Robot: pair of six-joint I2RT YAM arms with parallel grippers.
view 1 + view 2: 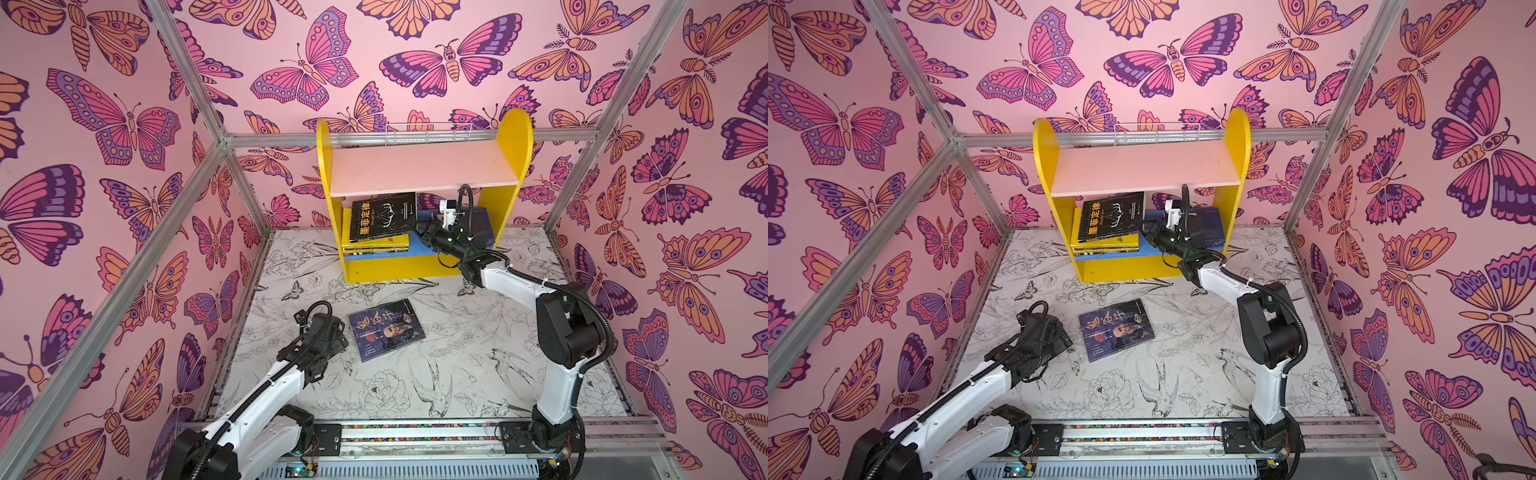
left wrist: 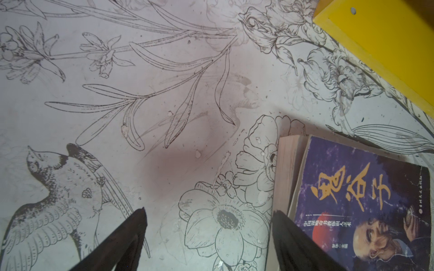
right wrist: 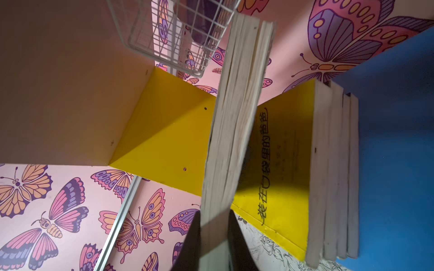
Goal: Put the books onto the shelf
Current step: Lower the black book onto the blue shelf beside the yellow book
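One shelf (image 1: 514, 141) stands at the far side of the table (image 1: 457, 374). On the left of its blue lower board lies one flat stack (image 1: 374, 247) of about four books, yellow on top. The dark blue books (image 1: 484, 224) on the right are half hidden by the right arm (image 1: 498, 282), so I can't count them. The right pincer (image 1: 417, 229) is clamped on one black book (image 1: 382, 216), tilted above the stack. One navy book (image 1: 386, 330) lies on the table, and the left pincer (image 2: 209, 218) gapes wide just left of it, holding nothing. The table cover shows inked flowers and birds, and the walls (image 1: 104, 124) are pink with butterflies.
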